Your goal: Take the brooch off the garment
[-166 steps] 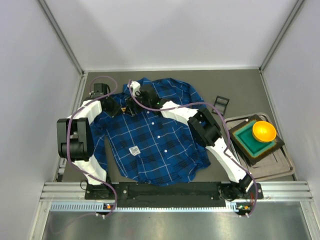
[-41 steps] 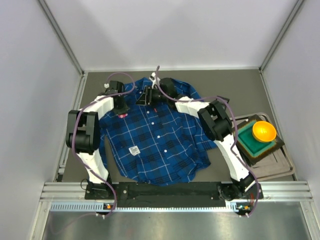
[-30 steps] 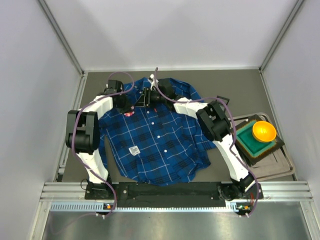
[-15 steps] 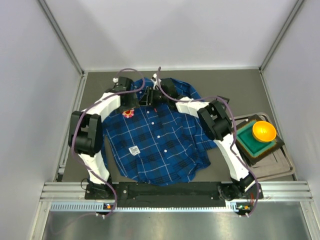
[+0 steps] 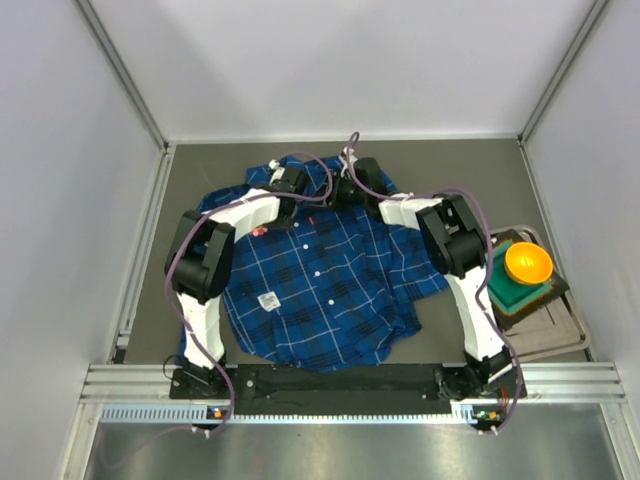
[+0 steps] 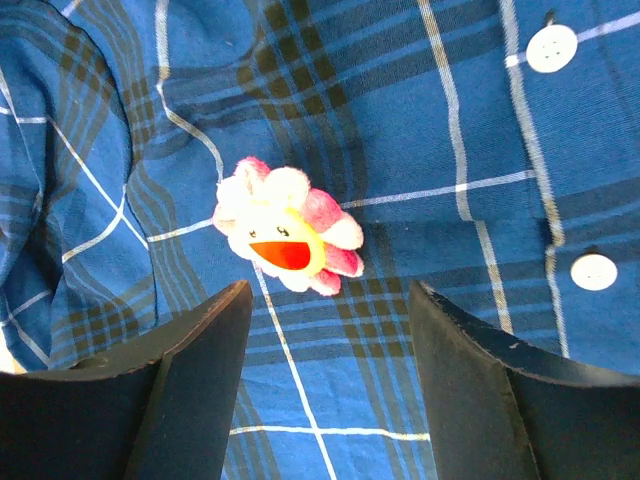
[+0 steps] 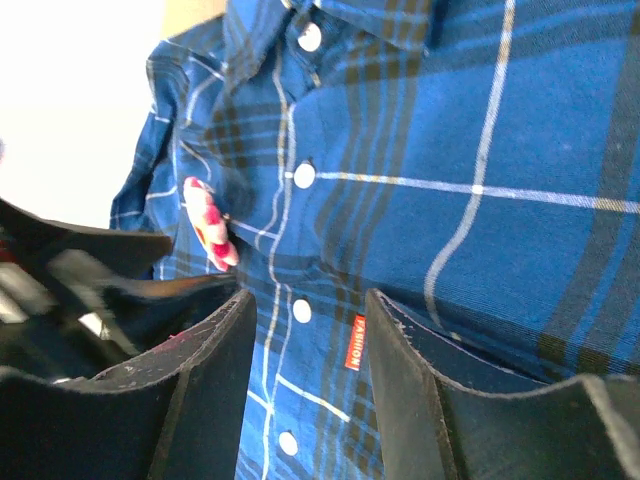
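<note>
On a grey table (image 5: pixel 470 170) a plaid shirt (image 6: pixel 420 130) is spread — a fuzzy petalled brooch (image 6: pixel 285 240) is seen just beyond the parted left gripper (image 6: pixel 328 292); the right gripper (image 7: pixel 308 297) is parted too.

Top view: the brooch (image 5: pixel 262 231) is just a pink speck, too small for detail, and the left arm (image 5: pixel 245 208) and right arm (image 5: pixel 405 208) cover the collar of the shirt (image 5: pixel 320 290) at 12 o'clock. Right wrist view: left arm's a blur at 8 o'clock.

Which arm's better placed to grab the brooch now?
Left. The left gripper is open with the brooch nearly centred just ahead; from the right gripper it sits off to one side.
</note>
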